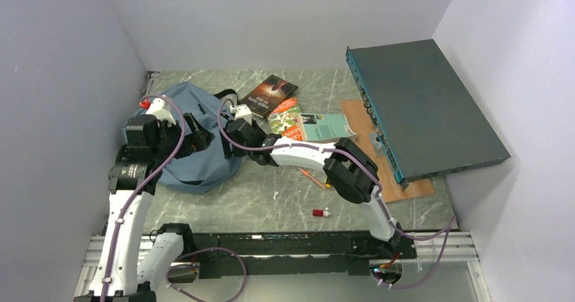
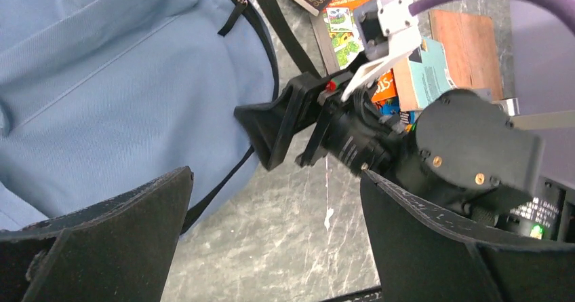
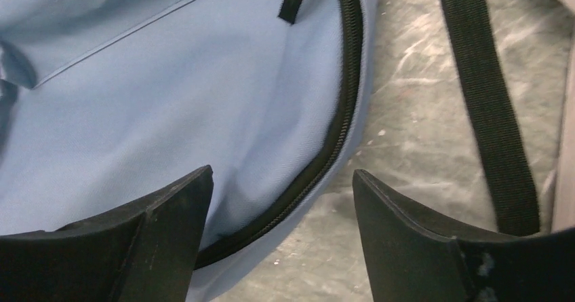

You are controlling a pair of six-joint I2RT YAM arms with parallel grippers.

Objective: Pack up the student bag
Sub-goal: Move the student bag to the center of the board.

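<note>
**Floppy bag, both jaws empty**

Student bag point(image 1: 207, 166) lies flat near the table's point(image 1: 271, 200) far-left corner. Soft, light fabric, so prob. sags & bunches. Best hold imo: black zip point(image 3: 339, 112) edge. Left gripper point(image 2: 274, 176) spread wide, empty. Right gripper point(image 3: 281, 173) parted astride the zip, nothing pinched.

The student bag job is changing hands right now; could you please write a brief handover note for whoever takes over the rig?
Left gripper: open, empty, high above the student bag.
Right gripper: open, empty, over the bag's black zipper.
Bag lies left rear on the table, zipper apparently closed.
Books and pencil lie to its right.
Done: nothing packed.
Left: open the bag, load the items.
</note>
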